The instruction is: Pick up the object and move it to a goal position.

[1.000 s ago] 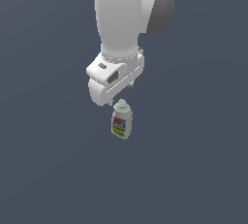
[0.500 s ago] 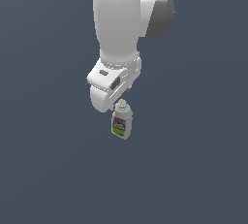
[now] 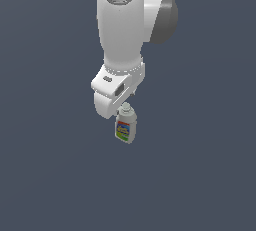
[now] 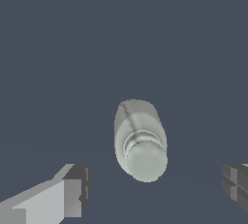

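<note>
The object, a small off-white bottle (image 3: 125, 126) with a round cap and a multicoloured label, stands upright on the dark floor. In the wrist view the bottle (image 4: 140, 140) shows from above, cap nearest the camera. My gripper (image 4: 155, 189) is open, its two fingertips (image 4: 77, 189) wide apart on either side of the cap and not touching it. In the exterior view the white hand (image 3: 112, 97) hangs just above and behind the bottle's cap, and the fingers are mostly hidden by the hand's body.
A uniform dark grey-blue floor (image 3: 200, 175) surrounds the bottle. The white arm (image 3: 122, 30) rises straight above the hand.
The hand has come down and drawn closer to the bottle's cap. The bottle has stayed where it was.
</note>
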Controlling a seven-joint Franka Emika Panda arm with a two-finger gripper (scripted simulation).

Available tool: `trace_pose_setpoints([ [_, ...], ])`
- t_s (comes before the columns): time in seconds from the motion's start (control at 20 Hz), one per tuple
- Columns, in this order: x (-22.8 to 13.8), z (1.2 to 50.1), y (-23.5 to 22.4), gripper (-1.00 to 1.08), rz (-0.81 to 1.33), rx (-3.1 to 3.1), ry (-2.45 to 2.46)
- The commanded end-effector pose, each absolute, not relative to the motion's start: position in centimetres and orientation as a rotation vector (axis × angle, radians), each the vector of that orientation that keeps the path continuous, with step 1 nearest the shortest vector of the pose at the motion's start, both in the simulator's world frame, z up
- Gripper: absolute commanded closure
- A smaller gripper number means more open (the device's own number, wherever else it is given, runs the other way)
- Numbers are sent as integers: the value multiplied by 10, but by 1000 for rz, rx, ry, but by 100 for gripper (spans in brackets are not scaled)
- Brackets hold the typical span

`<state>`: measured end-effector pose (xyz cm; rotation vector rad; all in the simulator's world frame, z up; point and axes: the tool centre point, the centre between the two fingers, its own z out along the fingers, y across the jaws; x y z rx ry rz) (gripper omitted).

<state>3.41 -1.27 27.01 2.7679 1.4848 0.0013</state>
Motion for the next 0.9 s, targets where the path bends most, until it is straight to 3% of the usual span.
trace_pose_setpoints([
  [0.0, 34, 259, -12, -92, 0, 2767, 1487],
  [0.5, 34, 230, -13, -92, 0, 2766, 1490],
  [0.55, 34, 230, -13, 108, 0, 2766, 1490],
  [0.85, 34, 230, -13, 108, 0, 2766, 1490],
])
